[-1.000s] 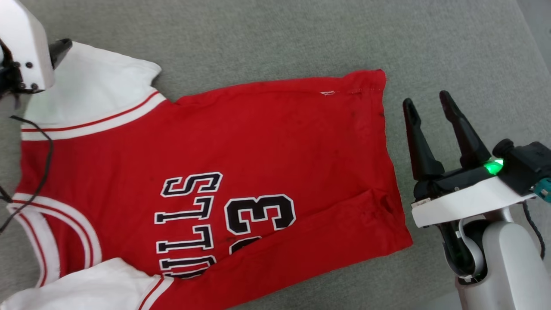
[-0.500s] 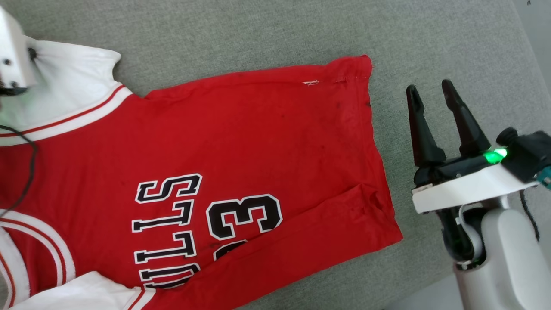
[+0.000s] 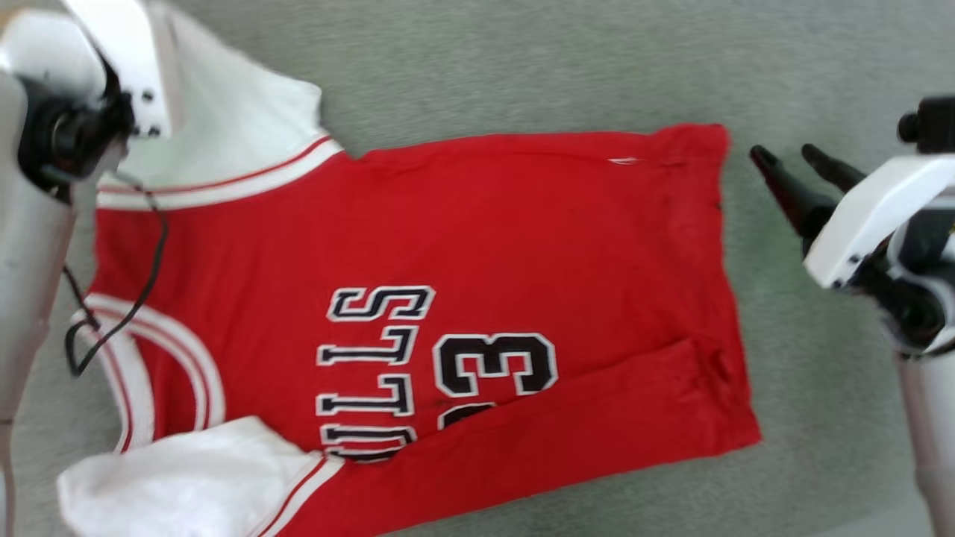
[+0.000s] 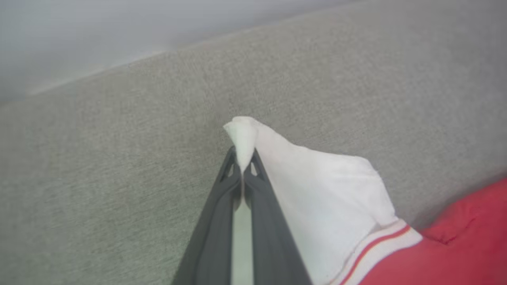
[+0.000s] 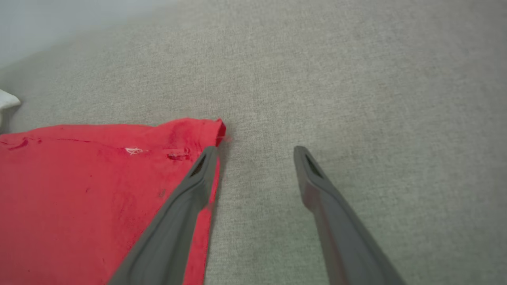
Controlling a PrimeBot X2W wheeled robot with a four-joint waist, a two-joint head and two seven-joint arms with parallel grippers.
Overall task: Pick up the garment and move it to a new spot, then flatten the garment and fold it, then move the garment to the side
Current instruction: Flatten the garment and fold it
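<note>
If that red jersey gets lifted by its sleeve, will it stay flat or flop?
Probably floppy: the jersey lies limp with one side folded over, and its sleeve bunches where the left pincer pinches it. Held by one corner, it would likely hang and drag.

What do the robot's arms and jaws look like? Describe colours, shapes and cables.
Both arms are pale grey-white with white boxy wrist housings. The left arm has a black joint, small dark screws and a thin black cable looping from it. The right arm carries a black module. The jaws are long, dark grey and tapered, with a slot near each tip.
</note>
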